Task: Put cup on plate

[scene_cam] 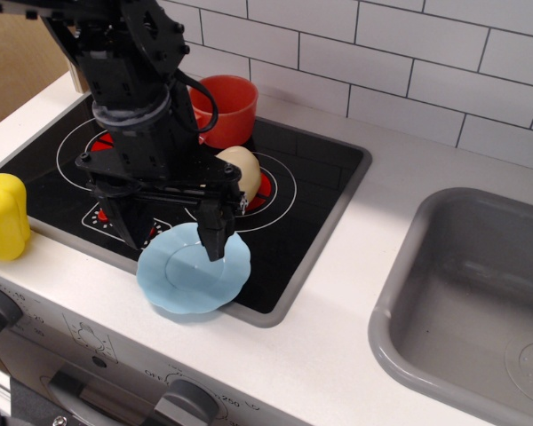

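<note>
On a white toy kitchen counter [338, 293] backed by white tile, the gripper [173, 232] hangs spread wide and empty above the black stovetop [311, 177]. The red-orange cup [226, 108] stands at the stovetop's back edge, well apart from the light blue plate [191, 275] at its front edge; a grey sink [480, 293] lies right.

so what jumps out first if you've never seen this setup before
The black robot arm dominates, its gripper hanging wide open over the light blue plate at the toy stove's front edge. Behind it the red-orange cup sits at the back of the hob, with a yellow pepper at far left.
</note>
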